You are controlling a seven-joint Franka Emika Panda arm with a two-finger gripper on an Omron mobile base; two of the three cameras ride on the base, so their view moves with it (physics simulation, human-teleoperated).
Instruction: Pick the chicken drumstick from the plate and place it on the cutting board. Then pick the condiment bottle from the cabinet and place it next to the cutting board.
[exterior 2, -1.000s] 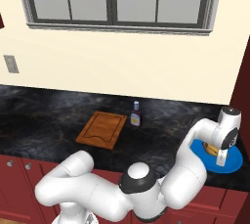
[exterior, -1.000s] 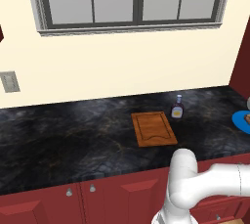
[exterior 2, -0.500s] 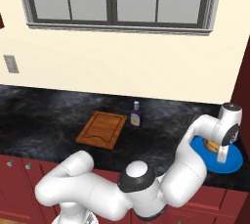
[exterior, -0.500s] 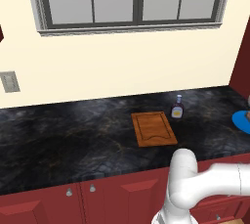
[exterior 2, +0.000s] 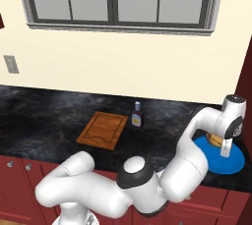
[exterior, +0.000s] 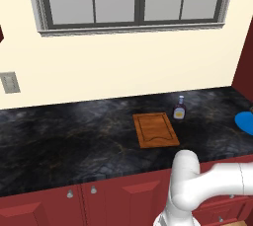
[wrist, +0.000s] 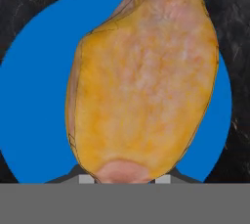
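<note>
The tool stands directly over the plate, jaws clenched on the chicken drumstick, already lifting it. The cutting board lies well apart from the plate.

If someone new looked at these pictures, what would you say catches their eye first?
Probably the golden chicken drumstick looming large in the hand view, with the bright blue plate beneath it. Next, the white arm curling over to the right end of the dark counter, its hand down at the plate. The cutting board lies mid-counter with nothing on it, a small bottle standing beside it.
</note>
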